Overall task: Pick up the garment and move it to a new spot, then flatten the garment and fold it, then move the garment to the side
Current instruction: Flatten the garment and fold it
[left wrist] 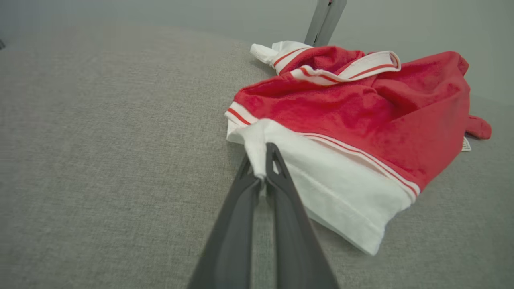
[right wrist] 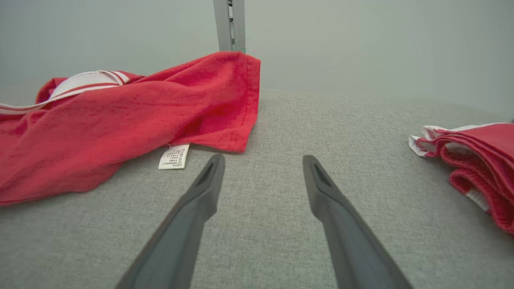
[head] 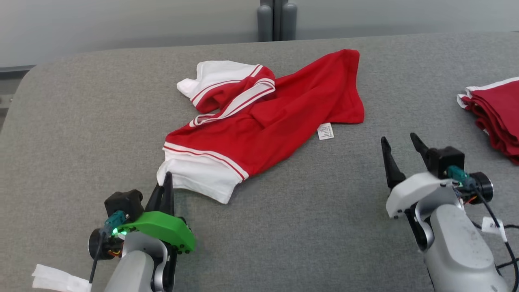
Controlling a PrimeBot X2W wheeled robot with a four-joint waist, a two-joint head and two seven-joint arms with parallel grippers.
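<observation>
The garment (head: 275, 117) is a crumpled red shirt with white striped sleeves, lying in the middle of the grey table (head: 81, 134). Its near white sleeve (left wrist: 337, 188) points at me. My left gripper (head: 167, 182) is shut on the corner of that sleeve; in the left wrist view the white cloth is pinched between the left gripper's (left wrist: 263, 162) fingertips. My right gripper (head: 399, 150) stands open over bare table, to the right of the garment, holding nothing. In the right wrist view the garment's red hem (right wrist: 225, 100) and its white label (right wrist: 174, 156) lie just ahead and left of the right gripper (right wrist: 263, 164).
A pile of folded red garments (head: 496, 113) lies at the table's right edge, also seen in the right wrist view as a stack (right wrist: 478, 160). A grey post (head: 277, 20) stands behind the table's far edge. A white tag (head: 58, 280) hangs off my left arm.
</observation>
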